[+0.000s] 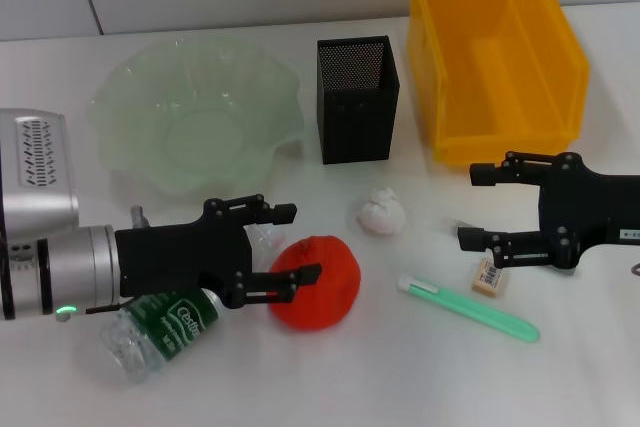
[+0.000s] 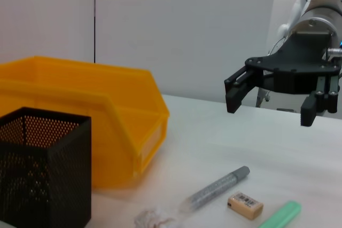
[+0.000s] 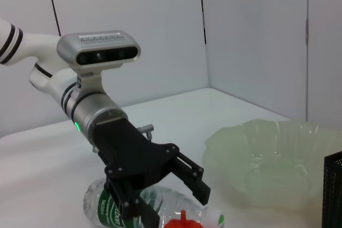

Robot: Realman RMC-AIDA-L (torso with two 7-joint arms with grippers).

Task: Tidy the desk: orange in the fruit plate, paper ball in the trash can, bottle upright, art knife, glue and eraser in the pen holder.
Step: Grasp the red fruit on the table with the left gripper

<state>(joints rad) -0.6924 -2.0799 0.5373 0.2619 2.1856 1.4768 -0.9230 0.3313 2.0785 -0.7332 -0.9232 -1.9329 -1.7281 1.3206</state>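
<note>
The bottle [image 1: 160, 325] lies on its side on the white table [image 1: 330, 387], near the front left, its long axis running from the base at the near left up toward the cap end, which is hidden behind the left tool [image 1: 295, 244]. The green label faces up. The orange [image 1: 318, 282] sits just beside the bottle's cap end, to its right. The left tool hangs over the bottle's neck with its fingers spread apart — the nearer finger [image 1: 298, 276] reaches over the orange's left edge, the farther one points toward the paper ball [image 1: 383, 211]. It grips nothing.

Behind the bottle, the fruit plate [image 1: 195, 117] stands upright at the back left. The pen holder [image 1: 357, 99] stands upright to its right, and the trash can [image 1: 494, 51] is at the back right. The paper ball rests between the pen holder and the orange.

On the right, the eraser [image 1: 490, 277] lies flat, with a pale green stick-shaped item [image 1: 470, 309] lying just in front of it, its long axis slanting from the middle toward the near right. In the left wrist view, a grey marker-like pen [image 2: 216, 189] lies beside the eraser. The right tool [image 1: 466, 206] hovers over the eraser area, fingers wide apart and holding nothing — well apart from the bottle.
</note>
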